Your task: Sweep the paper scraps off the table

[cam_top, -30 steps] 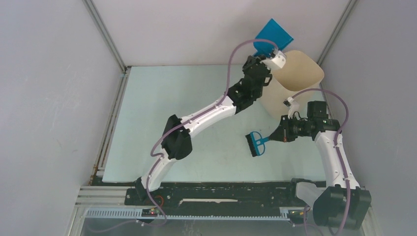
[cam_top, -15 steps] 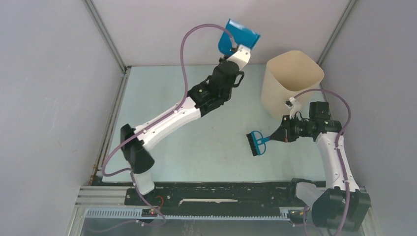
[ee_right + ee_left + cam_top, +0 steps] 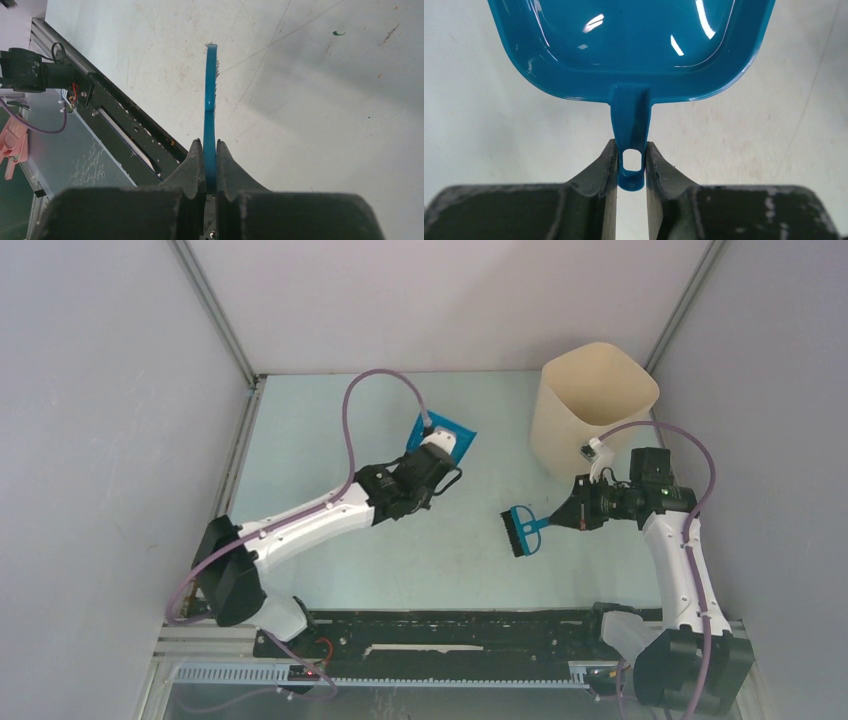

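Mint table (image 3: 300, 440): L gripper (image 3: 631, 151) pinches dustpan (image 3: 631, 40); R gripper (image 3: 209, 146) pinches brush (image 3: 211, 90).

Blue brush (image 3: 210, 100) edge-on in the tight jaws of the right gripper (image 3: 210, 146), above the scuffed pale table (image 3: 330, 115)

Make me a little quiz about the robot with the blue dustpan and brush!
1. True or false: the left gripper is shut on the dustpan handle.
2. What does the right gripper hold? A) a sponge B) the brush C) a cup
3. Fill in: the beige bin stands at the far ____ corner of the table.
Key: 1 true; 2 B; 3 right.
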Controlling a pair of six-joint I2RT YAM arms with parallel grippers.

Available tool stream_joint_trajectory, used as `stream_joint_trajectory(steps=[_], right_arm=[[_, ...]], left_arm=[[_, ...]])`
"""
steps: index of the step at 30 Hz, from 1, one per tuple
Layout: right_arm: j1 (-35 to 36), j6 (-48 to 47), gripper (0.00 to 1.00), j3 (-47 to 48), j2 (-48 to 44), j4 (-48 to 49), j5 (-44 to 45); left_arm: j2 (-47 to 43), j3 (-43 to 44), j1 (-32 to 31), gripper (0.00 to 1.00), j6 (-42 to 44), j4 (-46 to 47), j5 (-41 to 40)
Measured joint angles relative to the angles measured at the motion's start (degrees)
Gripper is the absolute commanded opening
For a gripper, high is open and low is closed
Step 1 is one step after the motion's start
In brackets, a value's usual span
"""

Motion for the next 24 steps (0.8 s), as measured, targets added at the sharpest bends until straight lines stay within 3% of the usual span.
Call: stream_joint_trajectory(steps=[13, 19, 24], right_arm=[[0.0, 0.0, 0.0, 0.0, 1.01, -0.2, -0.02], [0.0, 0.0, 0.0, 0.0, 1.25, -0.2, -0.02], [-0.13, 0.0, 0.0, 0.0, 1.29, -0.2, -0.02]], left_arm=[[-22.82, -25.97, -0.96, 0.02, -20.0, -10.56, 6.88], [-23.47, -31.71, -0.96, 0.05, -24.04, -12.26, 6.84], [-16.28, -32.24, -0.96, 0.09, -24.35, -11.5, 7.89]])
